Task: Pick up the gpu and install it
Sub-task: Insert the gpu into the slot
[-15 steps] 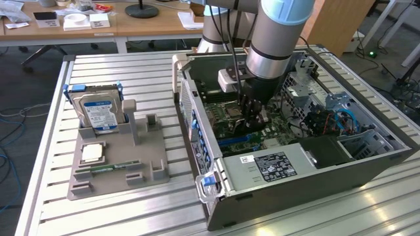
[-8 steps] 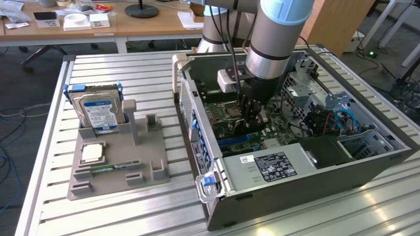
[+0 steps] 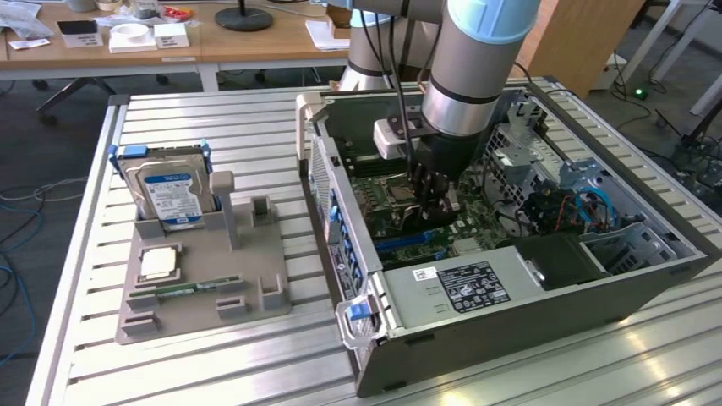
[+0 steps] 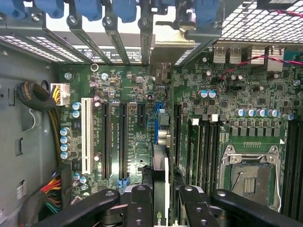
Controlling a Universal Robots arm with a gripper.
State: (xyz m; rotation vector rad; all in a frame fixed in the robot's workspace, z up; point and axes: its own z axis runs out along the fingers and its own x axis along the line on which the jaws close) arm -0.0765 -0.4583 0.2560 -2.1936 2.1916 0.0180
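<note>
Within the open computer case (image 3: pixel 508 338), above its green motherboard (image 4: pixel 137 85), my gripper (image 4: pixel 163 201) is clamped on the gpu (image 4: pixel 161 163), which stands on edge along the blue slot (image 4: pixel 155 120).

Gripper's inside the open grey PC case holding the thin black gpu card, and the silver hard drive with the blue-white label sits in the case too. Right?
No: exterior view shows the silver hard drive standing in the grey holder outside the case. The gripper holding the gpu is right.
</note>
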